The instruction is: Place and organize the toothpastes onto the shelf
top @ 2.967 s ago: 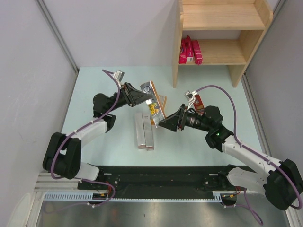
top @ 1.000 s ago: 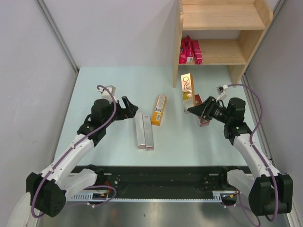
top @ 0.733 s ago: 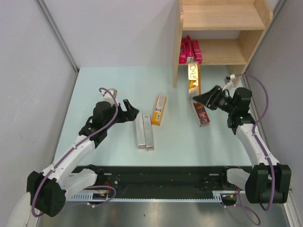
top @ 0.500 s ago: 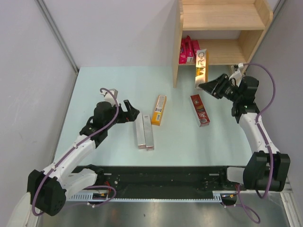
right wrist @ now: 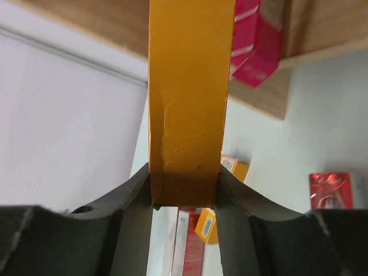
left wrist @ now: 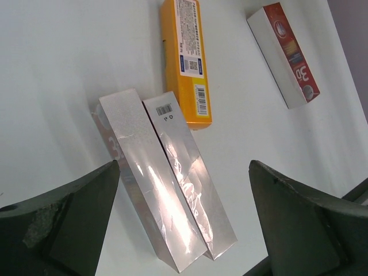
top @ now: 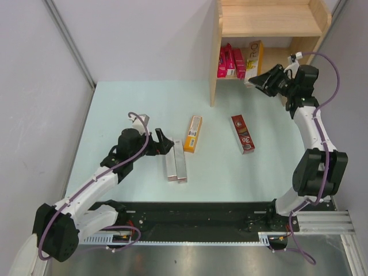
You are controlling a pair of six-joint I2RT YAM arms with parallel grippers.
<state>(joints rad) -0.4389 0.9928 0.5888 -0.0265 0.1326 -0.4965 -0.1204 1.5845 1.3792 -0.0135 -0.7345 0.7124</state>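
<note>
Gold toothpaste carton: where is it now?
Top view, far right: the gold toothpaste carton is upright in the right gripper at the lower shelf board, just right of the pink cartons.

So the held carton (right wrist: 190,86) is a deep orange-yellow, plain on the face you can see. The pink cartons (top: 230,60) are bright magenta. The silver pair (left wrist: 167,190) is shiny grey foil, one with a white barcode patch. The orange carton (left wrist: 187,63) has blue-and-white label blocks, and the red one (left wrist: 284,54) has white sides. The shelf (top: 270,23) is pale wood and the table (top: 126,109) is minty.
</note>
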